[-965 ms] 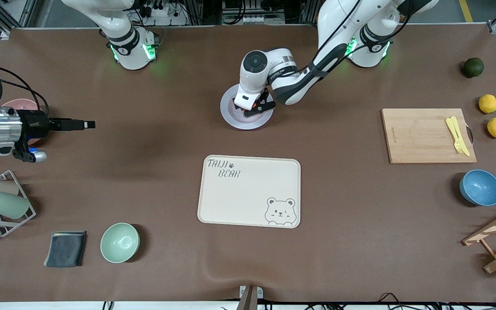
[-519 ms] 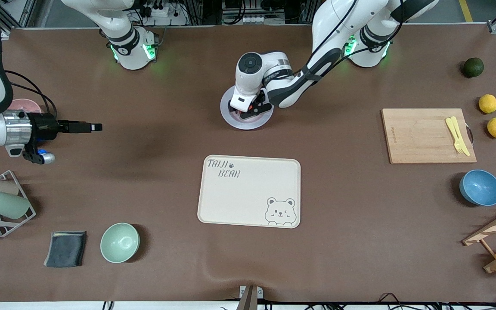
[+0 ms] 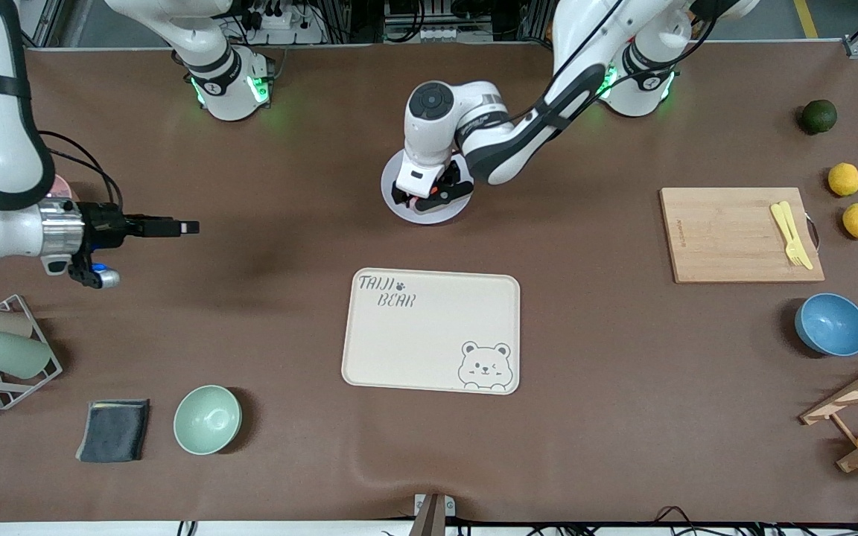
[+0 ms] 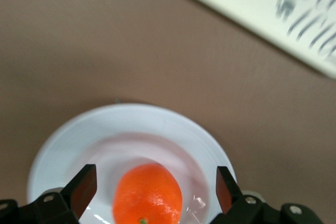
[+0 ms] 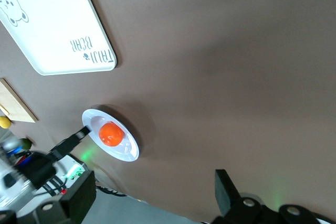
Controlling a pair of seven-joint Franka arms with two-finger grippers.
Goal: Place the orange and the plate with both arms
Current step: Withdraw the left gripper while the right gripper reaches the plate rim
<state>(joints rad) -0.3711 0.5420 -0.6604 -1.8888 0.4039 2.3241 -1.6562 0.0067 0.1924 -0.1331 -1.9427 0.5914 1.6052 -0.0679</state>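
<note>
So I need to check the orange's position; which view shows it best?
The left wrist view: the orange sits large in the plate's well, its lower edge cut off. The right wrist view shows it small; in the front view it is mostly hidden.

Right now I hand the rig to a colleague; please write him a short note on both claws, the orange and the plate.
Left claw: open, fingers on either side of the orange, not gripping it.
Right claw: open, over bare table toward the right arm's end, holding nothing.
The orange sits in the well of the plate; the plate rests on the table, farther from the front camera than the bear tray.
Done: orange is on the plate.
Left: the tray has nothing on it; the plate probably stays where it is.
</note>
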